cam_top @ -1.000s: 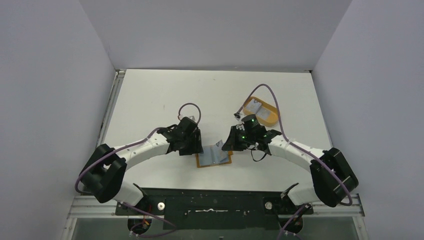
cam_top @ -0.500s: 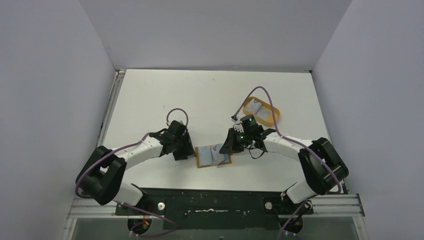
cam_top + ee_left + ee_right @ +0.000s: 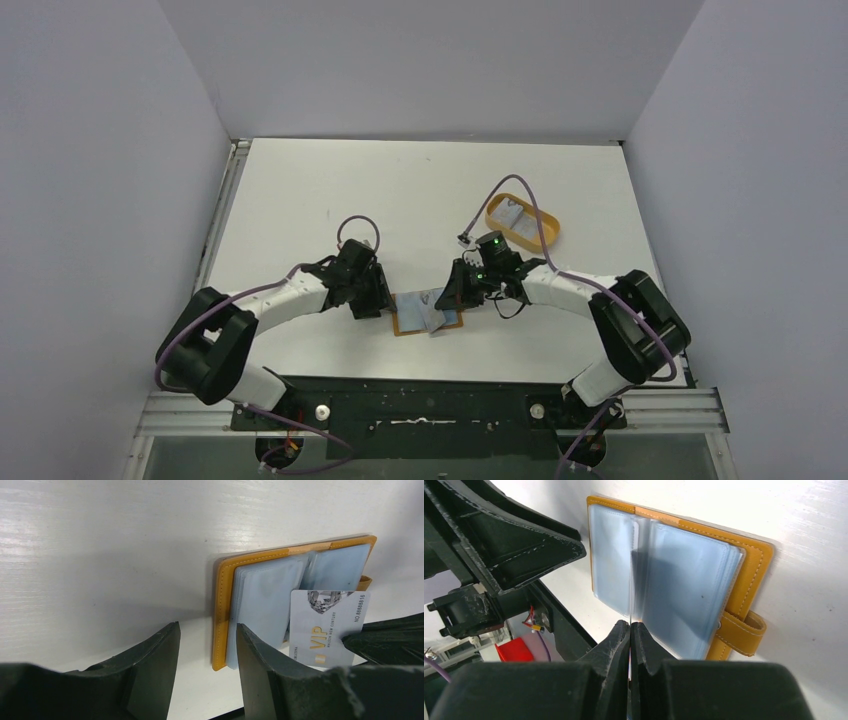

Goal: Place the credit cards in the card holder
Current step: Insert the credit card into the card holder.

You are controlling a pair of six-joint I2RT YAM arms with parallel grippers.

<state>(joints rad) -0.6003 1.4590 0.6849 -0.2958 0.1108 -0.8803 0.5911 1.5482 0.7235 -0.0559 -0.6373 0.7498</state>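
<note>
The card holder (image 3: 420, 315) lies open on the table between both arms, orange outside (image 3: 223, 605) with pale blue sleeves (image 3: 684, 580). My right gripper (image 3: 630, 625) is shut on a credit card (image 3: 327, 625), a grey-white one marked VIP. It holds the card on edge (image 3: 630, 587) over the holder's middle fold. My left gripper (image 3: 207, 630) is open at the holder's left edge, and the orange corner shows in the gap between its fingers. In the top view, the left gripper (image 3: 383, 300) and right gripper (image 3: 453, 298) flank the holder.
An orange oval tray (image 3: 545, 235) sits at the back right with another card (image 3: 512, 217) in it. The holder's snap tab (image 3: 740, 630) sticks out on its right side. The right arm's purple cable (image 3: 530, 200) loops over the tray.
The left gripper has stayed at the holder's left edge, and its jaws have narrowed a little. The right gripper has edged left with the card over the holder.
</note>
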